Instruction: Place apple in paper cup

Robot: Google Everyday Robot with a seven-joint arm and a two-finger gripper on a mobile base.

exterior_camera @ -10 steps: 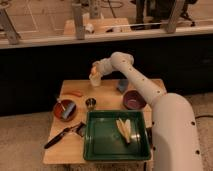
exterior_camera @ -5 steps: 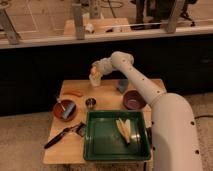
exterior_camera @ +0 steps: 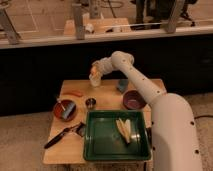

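Behind the wooden counter [exterior_camera: 75,145] a dark wall and a glass rail close off the room. Over the counter's far edge the arm reaches left, and its end effector [exterior_camera: 94,70] hangs right above the paper cup [exterior_camera: 95,81]. The apple [exterior_camera: 93,74] shows as an orange spot at the cup's mouth, at the end effector's tip; whether it sits in the cup or is gripped I cannot tell. Compared with a second ago, nothing has moved but the gripper's fingers, which have begun to open: arm, cup and fruit sit in the same places. I take that to mean the arm is paused at the drop, with the task close to done but not plainly finished. Nearer me stand a blue-grey cup [exterior_camera: 122,85], a purple bowl [exterior_camera: 132,100], a small metal cup [exterior_camera: 90,103], a red bowl [exterior_camera: 65,110] and a green tray [exterior_camera: 95,145].
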